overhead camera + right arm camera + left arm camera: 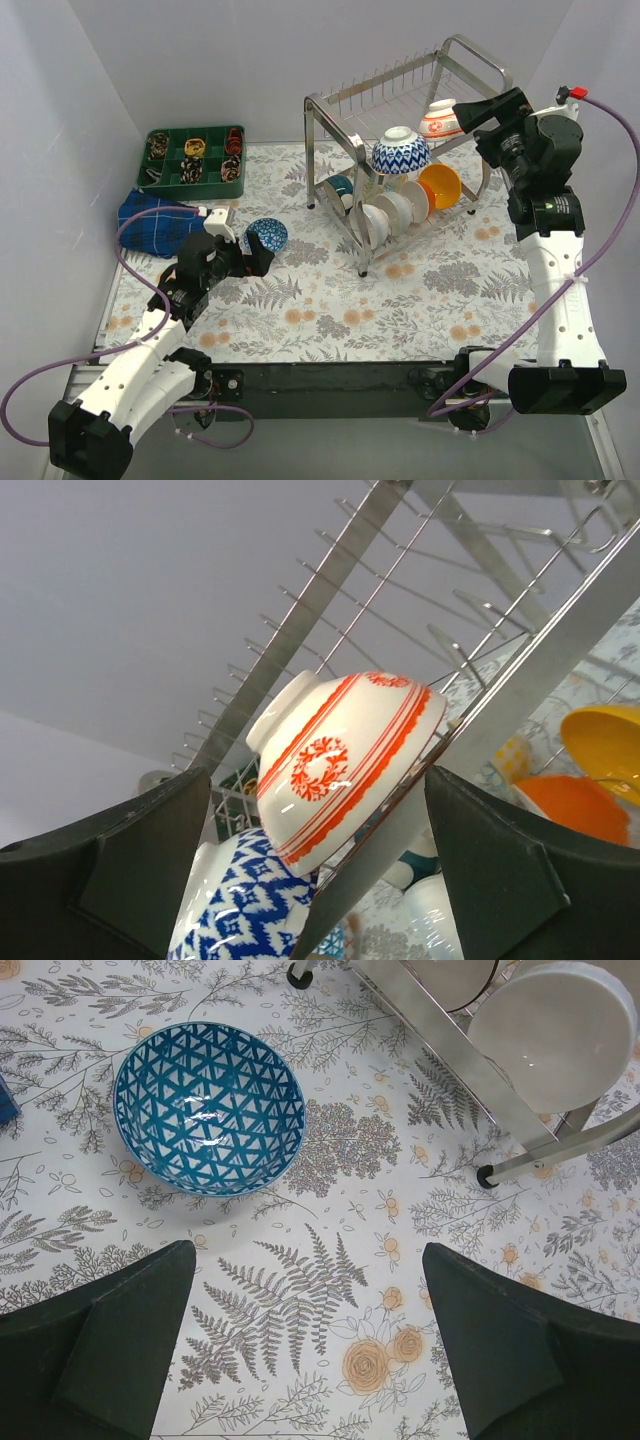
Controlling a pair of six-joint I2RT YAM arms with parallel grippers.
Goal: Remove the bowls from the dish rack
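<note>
The steel dish rack (313, 140) stands at the back right. Its upper tier holds a red-white bowl (440, 120) and a blue-white bowl (401, 152). The lower tier holds an orange bowl (440, 187), white bowls (390, 212) and a teal bowl (340, 187). A blue patterned bowl (266, 235) sits upright on the table, apart from the rack. My left gripper (255, 262) is open and empty just short of it (208, 1107). My right gripper (470, 125) is open at the red-white bowl (345, 760), which lies tilted ahead of the fingers, not touched.
A green compartment tray (195, 158) with small items stands at the back left, a blue plaid cloth (155, 220) in front of it. A rack foot (487, 1175) and a white bowl (550, 1035) lie right of the left gripper. A rack bar (520, 680) crosses under the red-white bowl.
</note>
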